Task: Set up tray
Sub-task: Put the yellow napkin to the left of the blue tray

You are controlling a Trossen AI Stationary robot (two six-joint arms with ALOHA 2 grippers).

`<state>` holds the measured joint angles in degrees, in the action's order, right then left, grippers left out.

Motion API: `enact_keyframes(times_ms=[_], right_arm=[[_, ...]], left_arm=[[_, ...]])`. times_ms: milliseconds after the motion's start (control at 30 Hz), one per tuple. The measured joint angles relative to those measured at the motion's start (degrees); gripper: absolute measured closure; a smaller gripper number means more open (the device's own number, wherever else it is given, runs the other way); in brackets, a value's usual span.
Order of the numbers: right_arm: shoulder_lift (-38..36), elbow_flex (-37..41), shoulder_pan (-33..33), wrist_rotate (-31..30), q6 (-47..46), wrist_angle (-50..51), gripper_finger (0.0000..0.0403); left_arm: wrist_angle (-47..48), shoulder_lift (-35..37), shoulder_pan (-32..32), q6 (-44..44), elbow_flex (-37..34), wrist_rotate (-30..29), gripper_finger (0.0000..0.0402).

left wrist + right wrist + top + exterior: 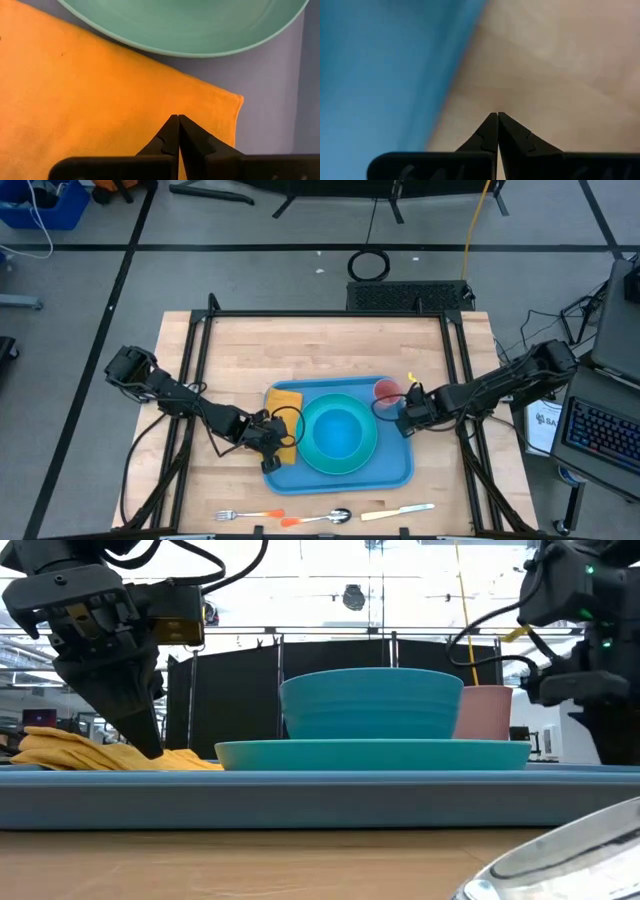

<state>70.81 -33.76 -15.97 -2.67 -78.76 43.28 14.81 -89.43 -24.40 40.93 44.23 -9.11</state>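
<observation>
The tray is lying near the middle of the wooden surface, toward its front half, with both arms reaching in from either side. The left gripper is hanging over the tray's left end, its fingers pressed together with their tips right at the orange cloth; whether they are touching it or pinching any fabric cannot be told. The right gripper is sitting at the tray's right rim, just beside the pink cup, and its fingers are also pressed together, holding nothing; the right wrist view is showing them over bare wood just off the blue edge.

One tray is carrying one round teal plate, and one blue bowl is standing on that plate. One orange cloth is lying on the tray's left part, partly beside the plate. One pink cup is standing at the tray's far right corner.

Along the front edge of the surface, apart from the tray, three pieces of cutlery are lying in a row: one fork, one spoon and one knife.
</observation>
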Motion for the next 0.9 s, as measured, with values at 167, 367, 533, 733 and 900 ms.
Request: enact_keyframes(times_ms=[167,367,533,733,900], right_arm=[[-0.07,1.62,0.0,1.28,-0.03,-4.57,0.0403],[-0.07,1.79,0.0,1.26,0.25,-5.89,0.0403],[-0.04,1.88,0.0,1.26,1.2,-7.01,0.0403],[0.0,1.9,0.0,1.28,1.35,-7.79,0.0403],[0.07,1.9,0.0,1.13,1.41,-9.08,0.0403]], left_arm=[[0.01,0.0,0.0,0.08,0.0,-0.01,0.0398],[0.01,0.0,0.0,0.28,0.0,-0.01,0.0389],[0.09,0.0,0.37,0.61,0.0,0.0,0.0397],[0.1,-0.08,1.41,1.47,0.0,-0.02,0.0398],[-0.22,-0.61,2.28,1.62,0.0,-0.04,0.0396]])
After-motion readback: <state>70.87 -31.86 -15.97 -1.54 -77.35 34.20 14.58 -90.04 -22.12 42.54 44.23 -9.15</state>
